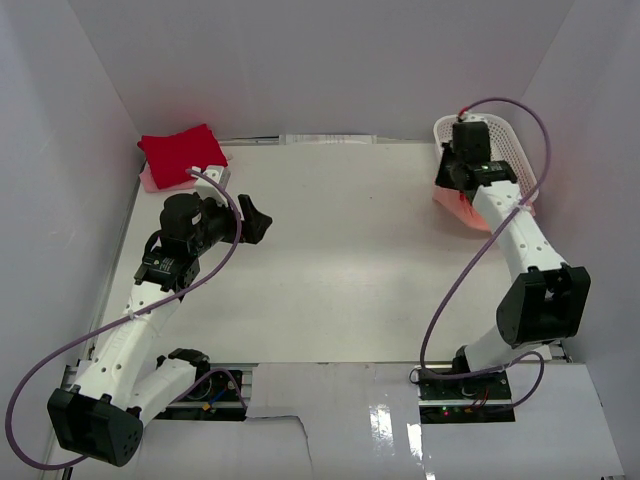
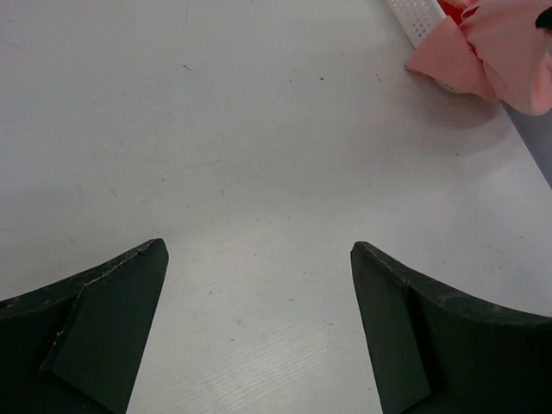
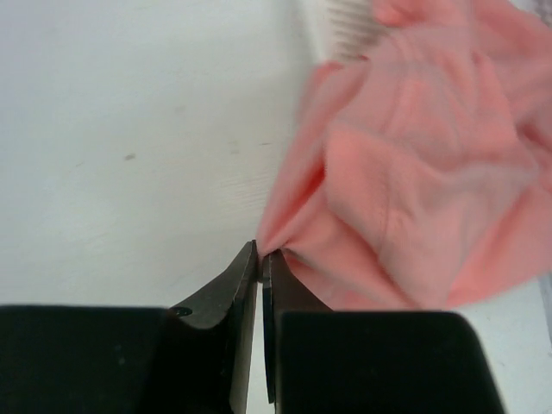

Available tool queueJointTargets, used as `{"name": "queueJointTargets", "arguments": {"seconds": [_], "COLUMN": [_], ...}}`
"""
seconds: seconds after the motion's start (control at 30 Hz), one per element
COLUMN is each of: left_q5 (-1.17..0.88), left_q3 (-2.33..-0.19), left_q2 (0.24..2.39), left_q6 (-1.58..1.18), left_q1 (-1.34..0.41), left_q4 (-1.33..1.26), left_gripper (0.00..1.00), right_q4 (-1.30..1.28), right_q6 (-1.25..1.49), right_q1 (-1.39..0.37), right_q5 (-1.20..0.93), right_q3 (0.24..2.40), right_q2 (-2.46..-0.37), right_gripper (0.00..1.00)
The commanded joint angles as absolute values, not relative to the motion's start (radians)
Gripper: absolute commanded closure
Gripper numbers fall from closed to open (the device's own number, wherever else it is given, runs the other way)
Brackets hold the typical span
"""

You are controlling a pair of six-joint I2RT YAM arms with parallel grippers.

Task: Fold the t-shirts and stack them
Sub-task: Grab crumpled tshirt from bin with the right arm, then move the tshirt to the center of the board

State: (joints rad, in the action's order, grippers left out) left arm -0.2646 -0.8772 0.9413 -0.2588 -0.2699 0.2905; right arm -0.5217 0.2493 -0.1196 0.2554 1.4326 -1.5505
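Observation:
The salmon-pink t-shirt (image 3: 414, 181) hangs crumpled over the rim of the white lattice basket (image 1: 512, 150) at the back right; it also shows in the top view (image 1: 455, 206) and the left wrist view (image 2: 496, 52). My right gripper (image 3: 261, 252) is shut on the shirt's edge. A bright red t-shirt (image 1: 180, 155) lies folded on a pale pink t-shirt (image 1: 150, 180) at the back left corner. My left gripper (image 2: 259, 250) is open and empty, over bare table right of that stack (image 1: 258, 220).
White walls close in the table on three sides. A bit of red cloth (image 2: 450, 9) shows inside the basket. The table (image 1: 350, 260) is bare white between the two arms.

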Motion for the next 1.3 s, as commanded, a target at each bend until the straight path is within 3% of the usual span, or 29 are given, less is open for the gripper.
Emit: {"name": "queueJointTargets", "arguments": {"seconds": [0.0, 0.23, 0.4, 0.57, 0.77, 0.97, 1.13, 1.27], "left_q5": [-0.285, -0.278, -0.221, -0.135, -0.077, -0.103, -0.121, -0.109], "left_q3": [-0.882, -0.880, -0.885, -0.881, -0.873, -0.876, -0.874, -0.890], "left_q2": [0.927, 0.922, 0.914, 0.876, 0.842, 0.861, 0.905, 0.986], "left_q6": [-0.249, -0.247, -0.252, -0.261, -0.268, -0.270, -0.265, -0.273], "left_q1": [-0.267, -0.268, -0.267, -0.267, -0.265, -0.264, -0.264, -0.264], "left_q4": [0.272, 0.273, 0.282, 0.288, 0.287, 0.284, 0.288, 0.311], "left_gripper": [0.02, 0.02, 0.02, 0.02, 0.02, 0.02, 0.02, 0.02], "right_q4": [-0.609, -0.718, -0.828, -0.772, -0.845, -0.900, -0.931, -0.774], "right_q6": [0.154, 0.075, 0.044, 0.072, 0.080, 0.045, 0.077, 0.117], "right_q1": [-0.332, -0.642, -0.752, -0.762, -0.762, -0.736, -0.724, -0.724], "right_q5": [0.294, 0.164, 0.101, 0.012, -0.037, 0.176, -0.083, -0.283], "right_q3": [1.561, 1.779, 1.920, 1.842, 1.907, 2.092, 2.383, 2.333], "right_q2": [-1.520, -1.509, -1.497, -1.336, -1.286, -1.377, -1.509, -1.476], "right_gripper": [0.92, 0.92, 0.92, 0.92, 0.92, 0.92, 0.92, 0.92]}}
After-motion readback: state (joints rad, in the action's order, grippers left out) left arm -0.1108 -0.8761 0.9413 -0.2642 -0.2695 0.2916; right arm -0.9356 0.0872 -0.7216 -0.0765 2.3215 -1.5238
